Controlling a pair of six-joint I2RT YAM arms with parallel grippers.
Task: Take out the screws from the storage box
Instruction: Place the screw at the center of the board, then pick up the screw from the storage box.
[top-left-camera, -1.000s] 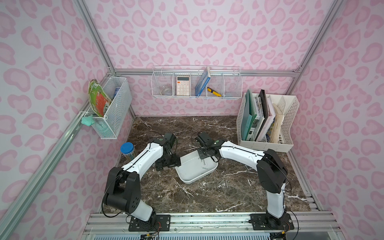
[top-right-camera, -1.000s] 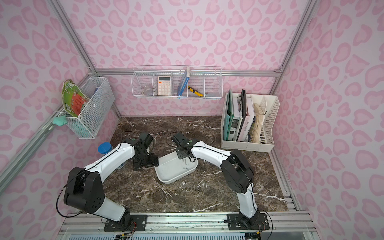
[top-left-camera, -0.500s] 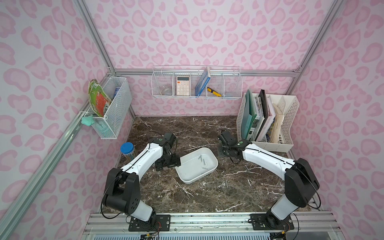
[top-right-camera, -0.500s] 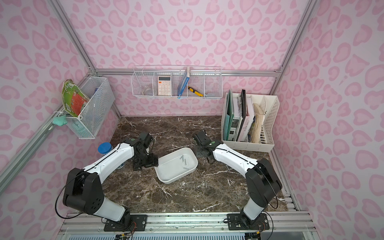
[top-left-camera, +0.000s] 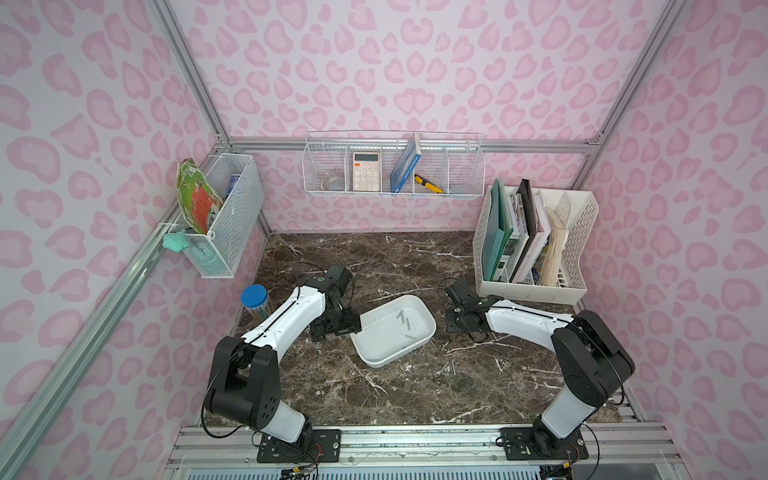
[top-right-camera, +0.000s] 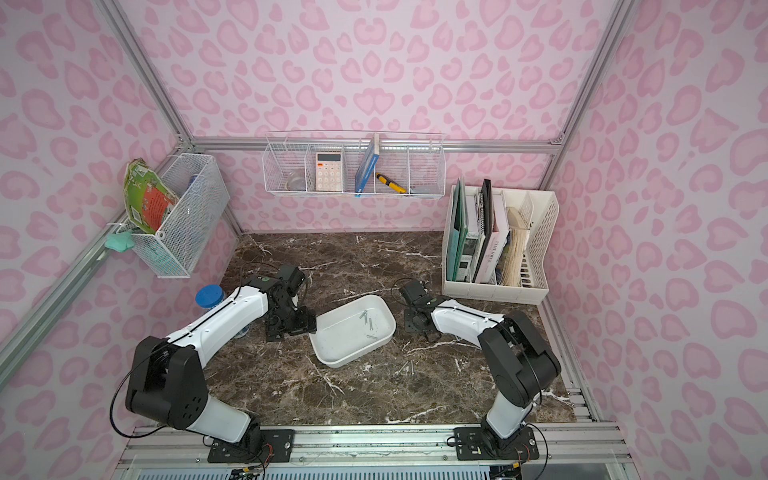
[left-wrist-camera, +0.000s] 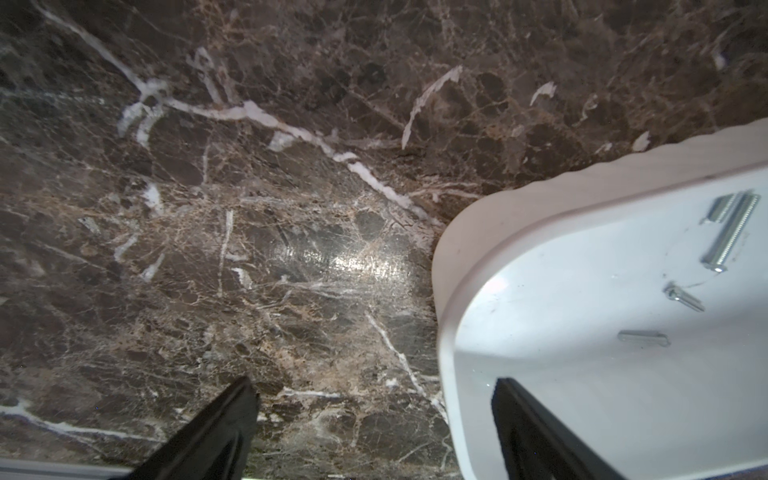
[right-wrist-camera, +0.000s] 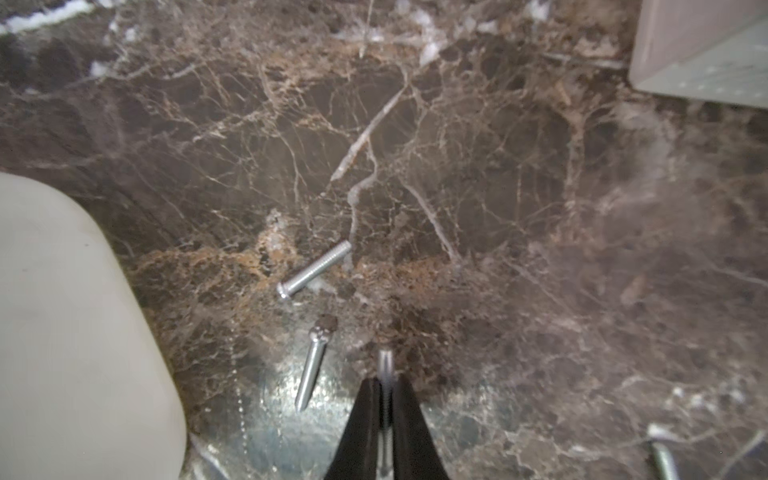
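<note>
Storage box (top-left-camera: 430, 328): shallow white plastic tray with rounded corners, a smooth plain floor and a thick rolled rim. It sits askew mid-bench between the two arms in both top views.

Bench (top-left-camera: 374, 266): dark brown marble look with white and tan veins. It is glossy, with glare patches in both wrist views.

Screws (left-wrist-camera: 731, 232): slim silver threaded metal with small rounded heads.
- Four lie flat and loose on the box floor in the left wrist view. A long and a short one lie side by side, and two short ones lie apart from them.
- Two more lie flat on bare bench beside the box's rounded corner in the right wrist view (right-wrist-camera: 313, 270).
- In a top view, thin ones show on the bench near the box, on the right arm's side (top-left-camera: 455, 368).

Left hand (left-wrist-camera: 374, 384): black fingers spread wide, released, nothing in it. One finger is over the bench and the other over the box floor, with the box's end rim between them. Can't tell if it touches the rim.

Right hand (right-wrist-camera: 385, 380): black tapered fingers almost together, clenched on the pinched screw (right-wrist-camera: 385, 361). The shaft pokes out past the tips and is blurred. The hand is low over the bench, clear of the box, between it and the white slotted plastic file organizer (top-left-camera: 577, 249).
</note>
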